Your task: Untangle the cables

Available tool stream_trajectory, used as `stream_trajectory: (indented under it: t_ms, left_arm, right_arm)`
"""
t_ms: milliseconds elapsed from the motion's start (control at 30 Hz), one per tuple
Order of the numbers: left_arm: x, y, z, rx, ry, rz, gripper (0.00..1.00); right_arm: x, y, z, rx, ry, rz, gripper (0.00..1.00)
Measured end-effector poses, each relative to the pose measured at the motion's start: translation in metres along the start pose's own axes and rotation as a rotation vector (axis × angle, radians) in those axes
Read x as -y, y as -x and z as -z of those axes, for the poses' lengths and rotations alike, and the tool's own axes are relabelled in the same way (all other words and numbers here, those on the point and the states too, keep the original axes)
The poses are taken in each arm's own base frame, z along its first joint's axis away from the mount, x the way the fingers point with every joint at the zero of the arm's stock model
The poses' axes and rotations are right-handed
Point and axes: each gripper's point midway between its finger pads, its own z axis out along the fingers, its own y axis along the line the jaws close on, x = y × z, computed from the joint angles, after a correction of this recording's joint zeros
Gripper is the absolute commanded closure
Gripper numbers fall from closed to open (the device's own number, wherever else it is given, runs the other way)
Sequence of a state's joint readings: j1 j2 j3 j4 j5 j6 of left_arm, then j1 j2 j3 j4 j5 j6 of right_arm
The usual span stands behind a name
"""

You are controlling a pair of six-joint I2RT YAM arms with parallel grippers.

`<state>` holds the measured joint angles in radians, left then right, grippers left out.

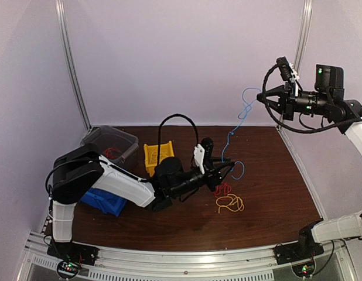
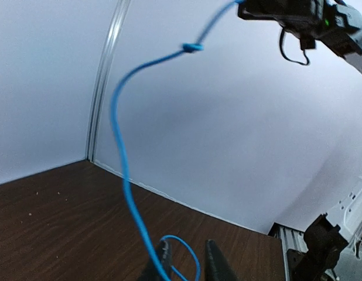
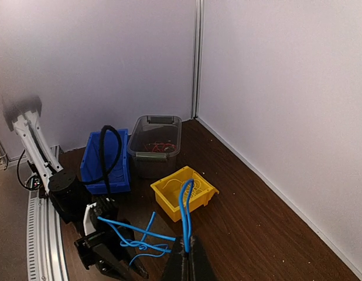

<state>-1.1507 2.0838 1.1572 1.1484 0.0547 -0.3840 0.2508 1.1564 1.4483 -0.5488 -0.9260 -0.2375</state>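
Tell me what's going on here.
Two robot arms are working on a tangle of cables. The right hand, high up, is pinched shut on one end of the blue cable. The cable hangs down, with a knot partway along, to the left hand well above the table. That hand's fingers stand apart, so it does not seem to grip. The red cable and yellow cable lie heaped beside it.

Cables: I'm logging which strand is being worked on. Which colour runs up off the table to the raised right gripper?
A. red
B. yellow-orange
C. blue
C: the blue cable climbs from by the left gripper to the right gripper, which is pinched on it, while the red cable and yellow-orange cable lie on the table.
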Motion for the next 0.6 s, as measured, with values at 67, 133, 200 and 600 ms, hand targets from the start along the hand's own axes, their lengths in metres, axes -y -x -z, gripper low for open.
stream_trajectory:
  t_ms: [67, 133, 200, 600]
  left_arm:
    - [-0.015, 0.002, 0.001, 0.006, 0.03, 0.04, 1.0]
    - [-0.028, 0.005, 0.002, 0.014, 0.058, 0.067, 1.0]
    - [-0.041, 0.004, 0.006, 0.014, 0.095, 0.083, 1.0]
    - [-0.078, 0.002, 0.099, -0.094, 0.391, 0.116, 1.0]
  right_arm:
    - [-0.001, -0.001, 0.001, -0.001, 0.0, 0.0, 1.0]
    - [-0.002, -0.002, 0.001, -0.001, -0.001, 0.001, 1.0]
    - [-0.001, -0.002, 0.002, -0.004, -0.01, 0.004, 1.0]
    - [0.071, -0.027, 0.017, -0.099, -0.382, 0.0, 1.0]
